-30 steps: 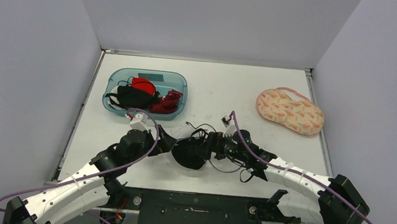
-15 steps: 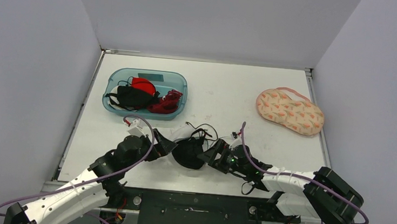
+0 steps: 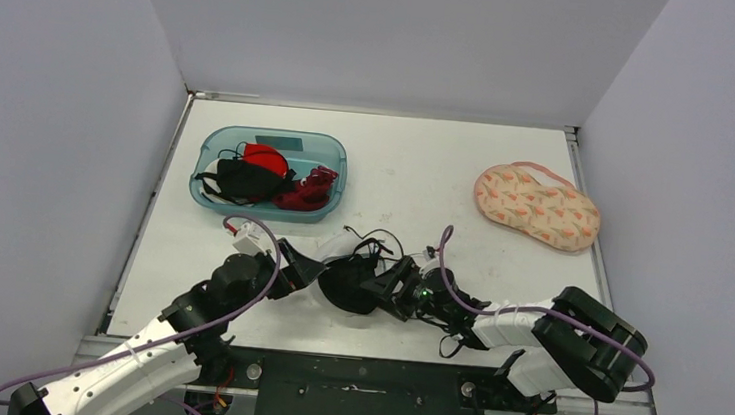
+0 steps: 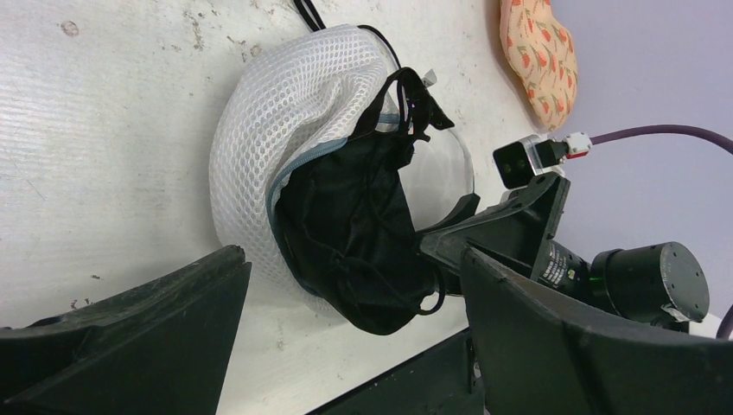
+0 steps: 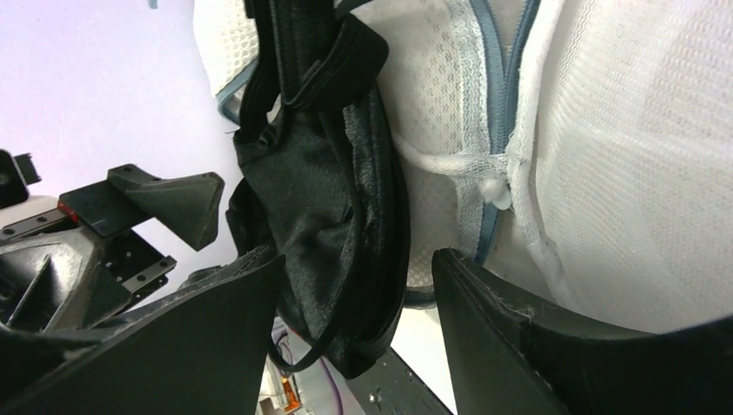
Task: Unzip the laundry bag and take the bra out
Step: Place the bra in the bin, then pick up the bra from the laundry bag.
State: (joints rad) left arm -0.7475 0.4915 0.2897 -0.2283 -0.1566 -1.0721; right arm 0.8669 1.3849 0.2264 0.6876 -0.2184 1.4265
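Note:
The white mesh laundry bag (image 4: 277, 130) lies on the table near the front edge, its blue-grey zipper (image 5: 501, 104) open. A black bra (image 4: 354, 225) hangs halfway out of the opening. My right gripper (image 5: 354, 320) stands open with its fingers on either side of the bra's (image 5: 328, 216) lower cup. Its left finger is against the fabric and a gap shows on the right. My left gripper (image 4: 354, 337) is wide open just left of the bag and holds nothing. In the top view the two grippers (image 3: 310, 266) (image 3: 384, 287) flank the dark bra (image 3: 347, 284).
A teal bin (image 3: 208, 143) holding black and red garments stands at the back left. A peach patterned pouch (image 3: 536, 204) lies at the back right. The table's front edge and black base rail (image 3: 359, 377) run just in front of the bag.
My right arm has folded in and lowered, bringing its gripper onto the bra, and its jaws have narrowed. The left gripper has shifted slightly and stays wide.

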